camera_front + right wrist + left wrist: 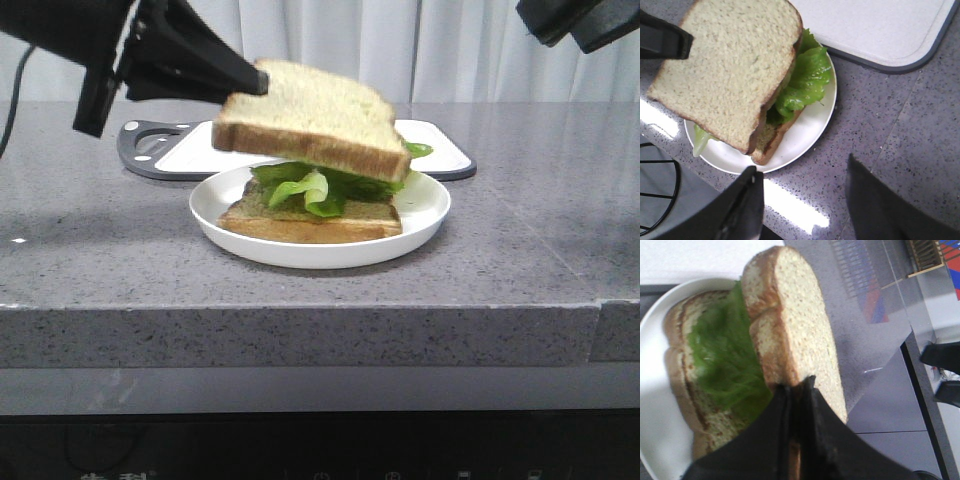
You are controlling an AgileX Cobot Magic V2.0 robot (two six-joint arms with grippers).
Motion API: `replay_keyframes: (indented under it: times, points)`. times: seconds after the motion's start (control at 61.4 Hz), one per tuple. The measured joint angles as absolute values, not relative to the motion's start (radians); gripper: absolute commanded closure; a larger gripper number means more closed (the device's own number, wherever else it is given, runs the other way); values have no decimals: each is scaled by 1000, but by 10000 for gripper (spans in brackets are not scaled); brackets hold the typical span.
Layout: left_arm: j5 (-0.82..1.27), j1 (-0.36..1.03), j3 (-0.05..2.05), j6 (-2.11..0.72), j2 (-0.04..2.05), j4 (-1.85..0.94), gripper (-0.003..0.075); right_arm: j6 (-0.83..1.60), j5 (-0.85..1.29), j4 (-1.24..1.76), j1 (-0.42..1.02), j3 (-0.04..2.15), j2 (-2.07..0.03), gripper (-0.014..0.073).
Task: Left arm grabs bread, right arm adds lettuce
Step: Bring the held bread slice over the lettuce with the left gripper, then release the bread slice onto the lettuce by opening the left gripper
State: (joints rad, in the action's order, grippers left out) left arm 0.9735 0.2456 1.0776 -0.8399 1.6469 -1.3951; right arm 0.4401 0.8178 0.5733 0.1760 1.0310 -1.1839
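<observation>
Bread (305, 118) is up in the air over the plate (428, 205), tilted, pale face up, crust edge toward the camera in the front view. Left hand (255, 82) pinches it at the slice's left end, fingers pressed onto the bread edge; in the left wrist view the fingertips (807, 390) meet on the crust with the slice (800, 325) sticking out past them. Directly under it sits the lettuce (310, 188), green and ruffled, lying on a second slice (310, 222) that rests flat on the white plate. Lettuce pokes out past the lower slice on the side toward the cutting board (440, 150), seen clearly from the right wrist (807, 75). Held bread overlaps most of the stack from above, no clear gap visible between it and the leaf in front view. Plate sits on the grey desk (520, 250), just in front of the white board with dark rim, near but whether touching cannot tell. Right hand (805, 200) is high at the upper right, well apart from the food, fingers spread, holding nothing. Open desk on both sides of the plate; desk front edge runs near the plate.
</observation>
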Motion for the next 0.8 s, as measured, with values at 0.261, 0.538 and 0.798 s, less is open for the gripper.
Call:
replay_keyframes:
  times: [0.261, 0.538, 0.798]
  points:
    - [973, 246, 1080, -840, 1679, -1400, 627, 440, 818, 569, 176, 1031, -1184, 196]
    - [978, 246, 1081, -840, 1679, -1402, 256, 440, 818, 565, 176, 1031, -1184, 196]
    - [1010, 242, 1085, -823, 1651, -1363, 259, 440, 845, 545, 176, 1031, -1152, 196]
